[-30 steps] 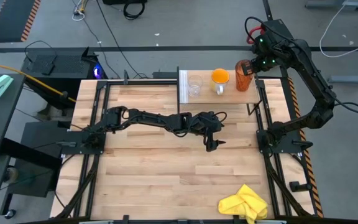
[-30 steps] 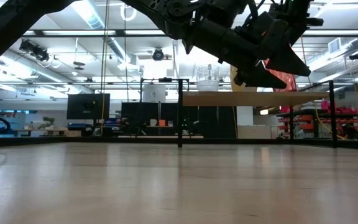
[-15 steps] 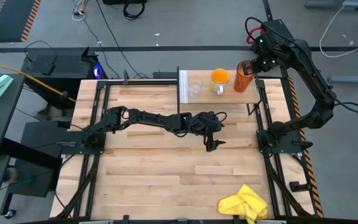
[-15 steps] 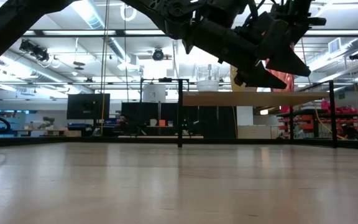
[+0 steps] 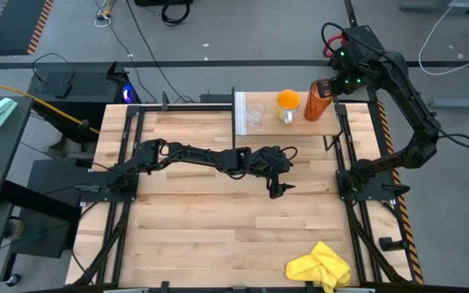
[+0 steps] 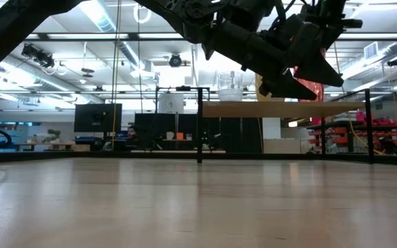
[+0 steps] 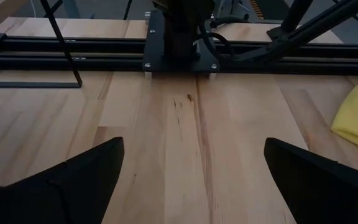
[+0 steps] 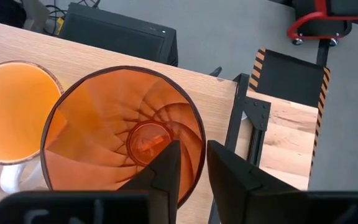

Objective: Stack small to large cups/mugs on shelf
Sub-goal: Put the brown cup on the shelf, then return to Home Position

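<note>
On the shelf [image 5: 300, 127] at the table's far edge stand a small clear glass cup [image 5: 255, 112] and an orange mug [image 5: 288, 101] with a pale handle. My right gripper [image 5: 332, 85] is shut on the tall amber tumbler [image 5: 317, 99] over the shelf's right end, beside the mug [image 8: 11, 112]. The tumbler leans a little. Whether its base touches the shelf, I cannot tell. My left gripper [image 5: 277, 189] hangs open over the middle of the table, with nothing between its fingers [image 7: 193, 146]. My right gripper pinches the tumbler's wall at the rim [image 8: 195, 147], on the side away from the mug. One finger [image 8: 166, 171] is inside the tumbler and the other [image 8: 232, 177] outside. The fingers come from above, slanting down. The tumbler hangs below them, its mouth up.
A yellow cloth [image 5: 319, 266] lies at the table's near right corner. Black frame rails [image 5: 124, 163] run along the table's left and right sides, and the right arm's base [image 5: 365, 183] stands at the right rail. Bare wood lies in front of the left gripper.
</note>
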Robot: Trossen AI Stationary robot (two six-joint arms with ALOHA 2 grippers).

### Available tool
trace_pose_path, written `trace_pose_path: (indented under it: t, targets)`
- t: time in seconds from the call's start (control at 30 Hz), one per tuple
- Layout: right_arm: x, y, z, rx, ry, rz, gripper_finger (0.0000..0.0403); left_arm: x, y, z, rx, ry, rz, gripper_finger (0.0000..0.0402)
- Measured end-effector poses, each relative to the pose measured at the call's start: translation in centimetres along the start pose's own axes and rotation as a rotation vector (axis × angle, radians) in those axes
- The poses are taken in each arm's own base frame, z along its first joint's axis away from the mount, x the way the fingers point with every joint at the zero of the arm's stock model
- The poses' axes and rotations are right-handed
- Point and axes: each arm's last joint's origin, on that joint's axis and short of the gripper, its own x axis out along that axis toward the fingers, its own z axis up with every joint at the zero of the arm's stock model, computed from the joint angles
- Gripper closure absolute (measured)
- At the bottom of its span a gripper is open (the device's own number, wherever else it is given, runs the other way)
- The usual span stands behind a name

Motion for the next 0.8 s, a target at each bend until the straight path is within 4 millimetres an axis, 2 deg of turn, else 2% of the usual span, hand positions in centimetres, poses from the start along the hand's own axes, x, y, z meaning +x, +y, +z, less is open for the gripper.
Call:
trace_pose_path:
  t: [0.33,0.5,0.8]
  targets:
    - [-2.8,-0.6,-1.9,-0.01,-0.079,0.052,0.0329,0.0,0.0,0.0,0.0,-0.001,0.0,0.0005]
    - [-5.3,-1.1,-4.2,-0.039,-0.127,0.134,0.033,0.0,0.0,0.0,0.0,-0.002,0.0,0.0005]
    - [-9.6,-2.0,-9.2,-0.112,-0.191,0.406,0.033,0.0,-0.4,0.0,-0.024,-0.002,-0.007,0.0005]
